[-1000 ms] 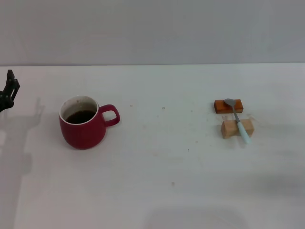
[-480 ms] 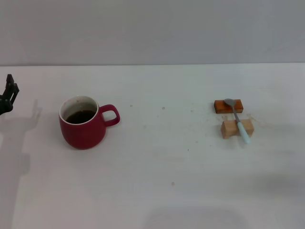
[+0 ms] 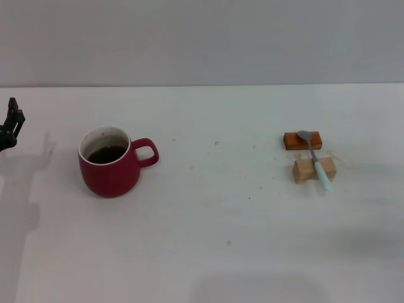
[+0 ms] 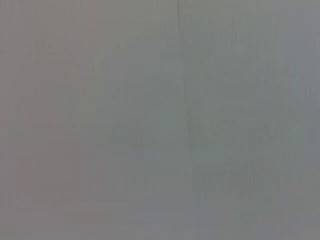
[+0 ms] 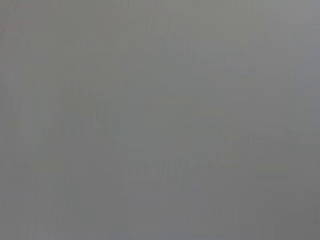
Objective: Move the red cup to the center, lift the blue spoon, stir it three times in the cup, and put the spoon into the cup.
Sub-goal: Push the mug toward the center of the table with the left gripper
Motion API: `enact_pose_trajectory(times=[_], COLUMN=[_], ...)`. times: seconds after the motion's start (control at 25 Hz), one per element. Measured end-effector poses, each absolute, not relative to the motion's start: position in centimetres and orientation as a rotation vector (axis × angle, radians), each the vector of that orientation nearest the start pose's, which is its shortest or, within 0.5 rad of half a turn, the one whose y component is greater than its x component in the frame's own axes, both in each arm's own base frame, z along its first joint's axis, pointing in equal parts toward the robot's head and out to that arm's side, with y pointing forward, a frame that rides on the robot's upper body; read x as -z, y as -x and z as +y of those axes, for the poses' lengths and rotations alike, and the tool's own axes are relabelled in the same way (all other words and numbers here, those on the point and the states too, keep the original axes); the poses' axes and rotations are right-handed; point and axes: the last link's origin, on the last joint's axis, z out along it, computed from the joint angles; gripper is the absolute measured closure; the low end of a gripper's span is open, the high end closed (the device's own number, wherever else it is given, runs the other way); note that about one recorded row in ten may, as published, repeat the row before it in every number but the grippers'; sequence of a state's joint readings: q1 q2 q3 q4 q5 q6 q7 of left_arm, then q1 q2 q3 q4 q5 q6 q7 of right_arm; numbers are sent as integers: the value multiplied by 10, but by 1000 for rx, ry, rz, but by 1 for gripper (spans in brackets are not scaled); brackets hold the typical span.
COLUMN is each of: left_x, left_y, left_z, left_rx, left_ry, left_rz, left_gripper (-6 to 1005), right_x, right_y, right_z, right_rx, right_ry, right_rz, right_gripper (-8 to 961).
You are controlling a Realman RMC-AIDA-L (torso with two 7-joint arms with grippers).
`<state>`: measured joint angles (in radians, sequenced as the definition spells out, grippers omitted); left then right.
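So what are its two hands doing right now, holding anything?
Left gripper: at the table's far left edge, holding nothing; open or closed cannot be told.
Right gripper: not in view.

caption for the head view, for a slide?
Dark red ceramic mug of dark liquid on white table, pale-blue-handled spoon across two wooden blocks, left gripper at table's edge.

Left gripper [image 3: 11, 120] at far left edge.
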<state>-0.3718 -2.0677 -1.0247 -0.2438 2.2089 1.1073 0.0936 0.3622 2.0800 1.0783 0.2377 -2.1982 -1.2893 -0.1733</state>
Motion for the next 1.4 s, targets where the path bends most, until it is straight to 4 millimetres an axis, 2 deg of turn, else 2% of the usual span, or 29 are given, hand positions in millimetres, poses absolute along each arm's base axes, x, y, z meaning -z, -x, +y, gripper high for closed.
enact_pose_trajectory(times=[1.4], left_x=[-14], left_y=[354], left_z=[327], left_rx=[520], left_ry=[1385], left_rz=[-524], left_gripper=[157], right_x=[-34], right_y=[-346], right_z=[316], right_rx=[-542], right_ry=[1255], right_rz=[378], right_gripper=[142])
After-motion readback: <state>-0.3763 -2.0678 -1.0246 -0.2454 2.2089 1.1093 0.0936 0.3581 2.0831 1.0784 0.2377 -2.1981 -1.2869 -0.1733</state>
